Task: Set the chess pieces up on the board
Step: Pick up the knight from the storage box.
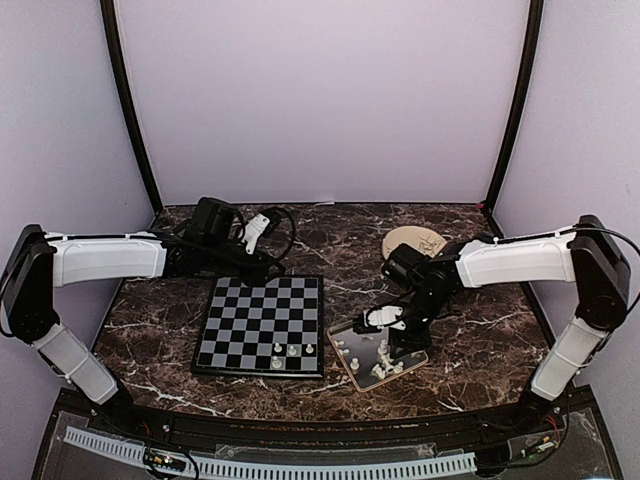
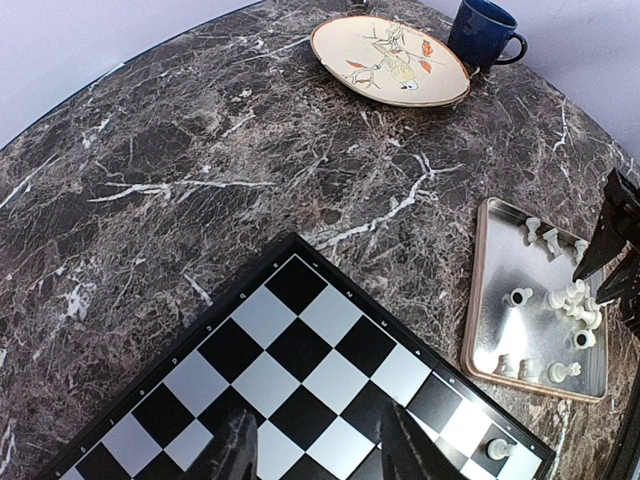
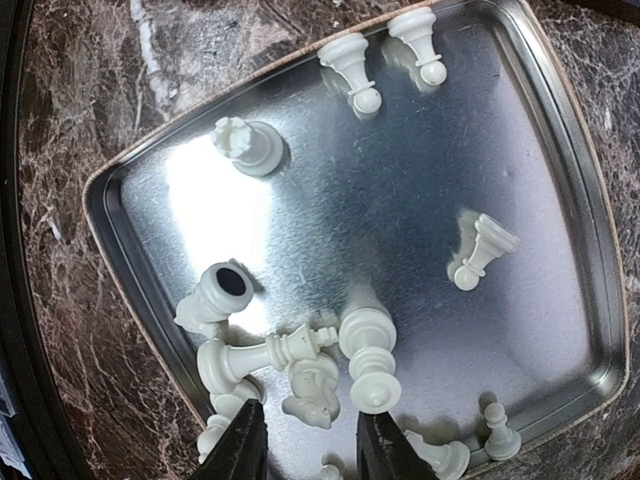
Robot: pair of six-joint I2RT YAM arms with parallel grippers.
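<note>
right wrist: chess pieces (image 3: 369, 352) cluster just under right claw (image 3: 311, 446)

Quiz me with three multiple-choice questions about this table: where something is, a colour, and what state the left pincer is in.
1. Where do most chess pieces lie? A in a glass bowl; B in the metal tray; C in a wooden box.
2. What colour is the mug? A dark blue; B red; C white.
3. How is the left pincer? A clamped on a piece; B shut, empty; C open, empty.
Answers: B, they crowd the tray; A, the mug looks navy; C, its fingers stand apart, nothing between.
</note>
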